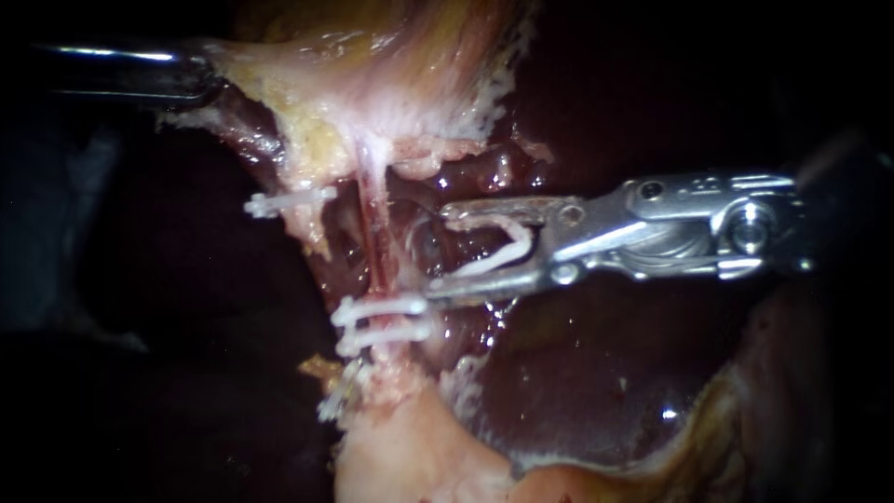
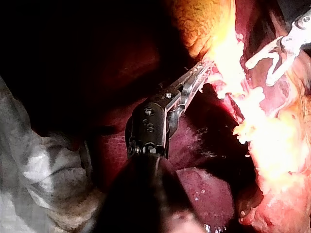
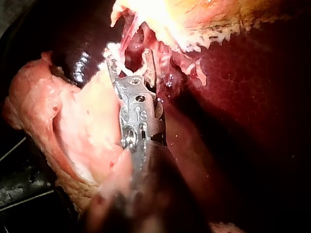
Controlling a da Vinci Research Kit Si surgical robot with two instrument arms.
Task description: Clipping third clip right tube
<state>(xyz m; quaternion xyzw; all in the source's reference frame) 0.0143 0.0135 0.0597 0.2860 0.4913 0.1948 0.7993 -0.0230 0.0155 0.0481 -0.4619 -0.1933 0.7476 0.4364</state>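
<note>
the right instrument (image 1: 440,251) is bright polished metal, smooth and mirror-like, with small round pins at its hinge. the open clip (image 1: 510,244) in its jaws looks like white matt plastic, as do the closed clips (image 1: 382,307) across the tube (image 1: 376,224), which is pink, smooth and moist. the liver (image 1: 596,373) is dark maroon, wet and glossy, with small glints. the pale fatty tissue (image 1: 317,121) is yellow-white, rough and ragged at its edges. the left instrument (image 2: 204,70) is darker metal with a satin sheen at its wrist. beside its shaft, a crumpled sheet (image 2: 34,165) looks matt, grey-white and cloth-like.
</note>
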